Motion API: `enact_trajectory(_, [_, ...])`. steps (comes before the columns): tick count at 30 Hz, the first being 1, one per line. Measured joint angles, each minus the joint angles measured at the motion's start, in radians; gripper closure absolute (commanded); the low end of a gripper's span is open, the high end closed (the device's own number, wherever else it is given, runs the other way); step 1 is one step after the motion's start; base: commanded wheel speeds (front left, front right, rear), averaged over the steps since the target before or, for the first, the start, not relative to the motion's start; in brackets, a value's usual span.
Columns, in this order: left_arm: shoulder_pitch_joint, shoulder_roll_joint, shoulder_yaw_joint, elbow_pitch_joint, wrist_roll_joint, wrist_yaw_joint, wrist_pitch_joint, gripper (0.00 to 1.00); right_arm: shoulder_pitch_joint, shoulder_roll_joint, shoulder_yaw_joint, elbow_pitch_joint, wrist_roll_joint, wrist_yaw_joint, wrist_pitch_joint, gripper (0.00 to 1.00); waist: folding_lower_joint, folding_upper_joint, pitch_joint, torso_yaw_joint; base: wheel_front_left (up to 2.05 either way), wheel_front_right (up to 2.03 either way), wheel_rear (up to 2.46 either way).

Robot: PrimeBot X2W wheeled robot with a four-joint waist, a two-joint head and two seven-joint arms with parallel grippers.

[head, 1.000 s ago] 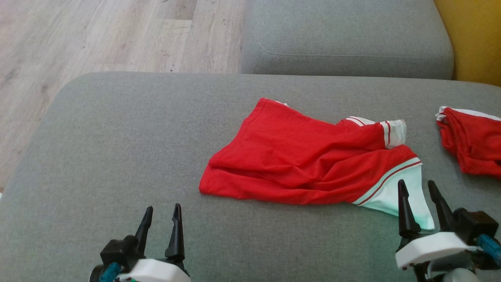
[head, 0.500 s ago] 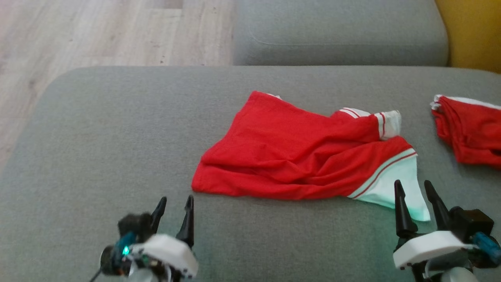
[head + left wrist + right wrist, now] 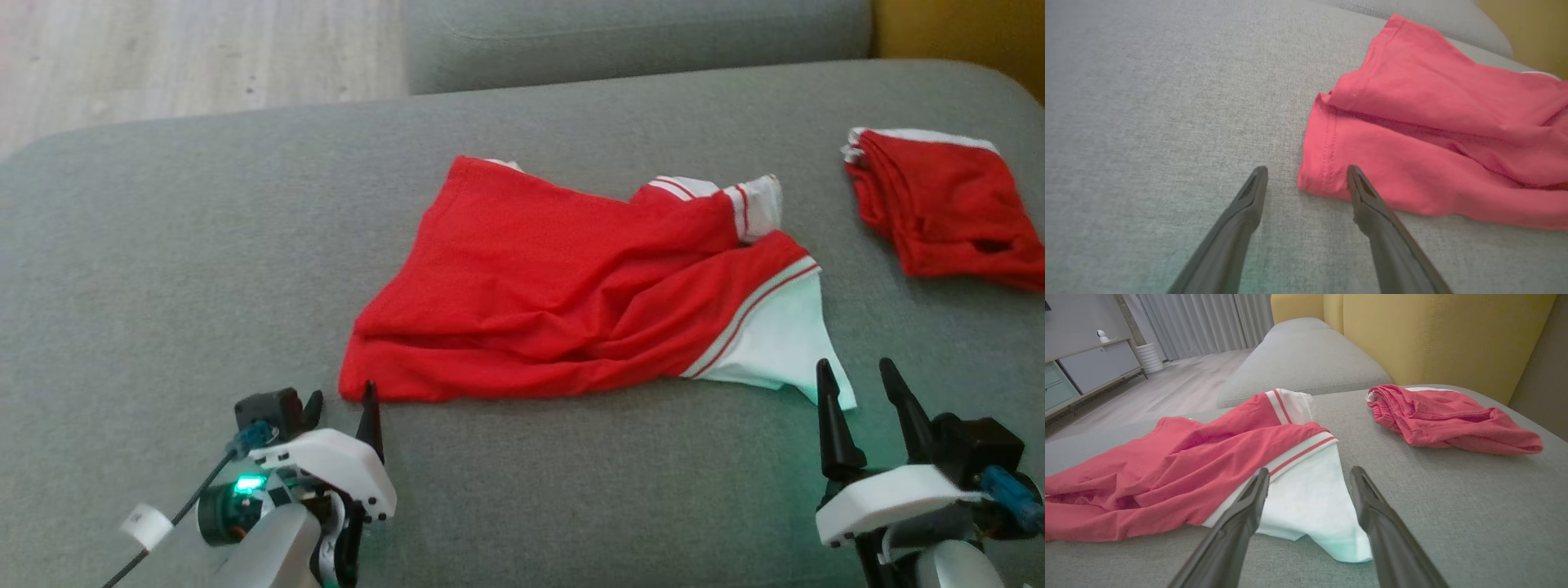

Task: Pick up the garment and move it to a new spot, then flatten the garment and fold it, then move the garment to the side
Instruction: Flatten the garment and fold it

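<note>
Red knit with white trim: the garment (image 3: 555, 302) lies crumpled near the middle of the grey seat cushion (image 3: 163, 269). Its long axis runs across the cushion from left to right, tilted slightly. The stitched red hem points to the cushion's left side. The white, red-striped panel (image 3: 775, 343) points to its right side, and a white cuff (image 3: 759, 204) is folded up on the far right part of the cloth.

Left: the left gripper (image 3: 341, 398) stands over the cushion's near-left part with its jaws spread wide and nothing held. In the left wrist view the near hem corner of the garment (image 3: 1433, 122) lies between the two fingertips of this gripper (image 3: 1307, 169). Whether a fingertip touches the cloth cannot be told.

Right: the right gripper (image 3: 855, 367) stands over the cushion's near-right part, jaws likewise wide and empty. In the right wrist view its fingers (image 3: 1309, 471) frame the near tip of the white panel of the garment (image 3: 1180, 465).

Far right: a second red garment (image 3: 939, 204), bunched, lies at the cushion's far-right corner, well apart from the first. A yellow backrest (image 3: 963, 28) rises beyond that corner, with a second grey cushion (image 3: 612, 33) beyond the far edge.
</note>
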Motion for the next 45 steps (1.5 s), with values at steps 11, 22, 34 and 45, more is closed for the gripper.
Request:
enact_trajectory(11, [-0.052, -0.02, -0.005, 0.102, 0.0, -0.025, -0.016, 0.56, -0.004, 0.0, -0.035, 0.029, -0.026, 0.0, 0.024, 0.0, -0.0002, 0.0, 0.019, -0.032, 0.0, 0.0, 0.0])
enact_trajectory(22, [-0.083, -0.044, -0.012, 0.151, -0.009, -0.059, -0.072, 1.0, -0.108, 0.0, -0.116, 0.226, -0.085, 0.0, 0.051, 0.0, -0.0001, 0.0, 0.041, -0.024, 0.0, 0.0, 0.0])
enact_trajectory(34, [-0.095, -0.044, -0.016, 0.134, -0.008, -0.068, -0.133, 1.0, -0.242, -0.004, -0.064, 0.453, -0.094, 0.0, 0.072, 0.0, -0.0002, 0.0, 0.064, 0.004, 0.0, 0.0, 0.0])
enact_trajectory(45, [-0.09, -0.032, -0.016, 0.057, -0.008, -0.058, -0.162, 1.0, -0.322, -0.01, 0.0, 0.538, -0.073, 0.0, 0.09, 1.0, -0.0002, 0.0, 0.054, 0.009, 0.0, 0.0, 0.0])
